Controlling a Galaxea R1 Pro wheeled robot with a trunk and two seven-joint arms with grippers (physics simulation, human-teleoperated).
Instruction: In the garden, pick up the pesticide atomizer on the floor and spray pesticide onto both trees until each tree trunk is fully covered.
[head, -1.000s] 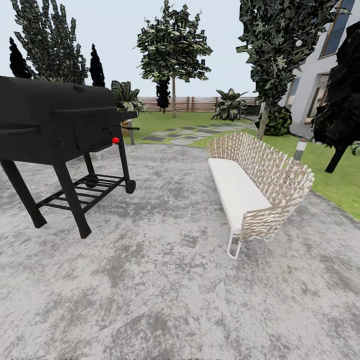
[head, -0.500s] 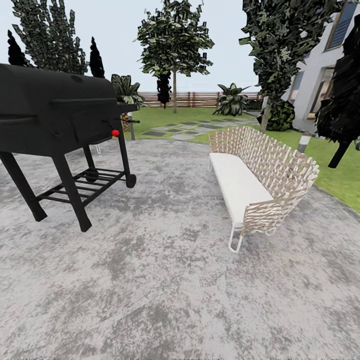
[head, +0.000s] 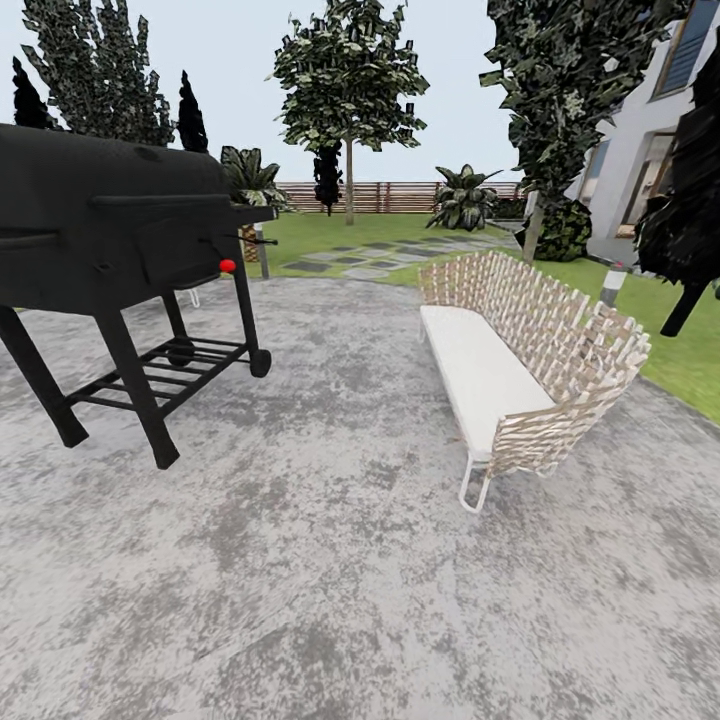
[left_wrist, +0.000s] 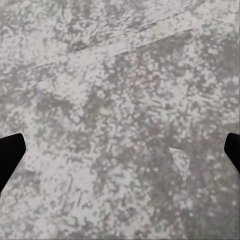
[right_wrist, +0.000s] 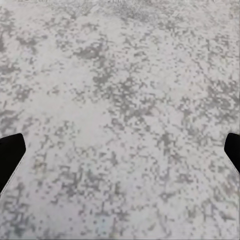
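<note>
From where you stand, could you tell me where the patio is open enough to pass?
A wide bare strip of grey paving runs between the black grill and the woven bench. The paving in front lies bare.

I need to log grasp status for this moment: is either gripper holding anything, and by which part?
Nothing is held. The left gripper and the right gripper both have their fingers spread wide, with only grey speckled pavement between them.
</note>
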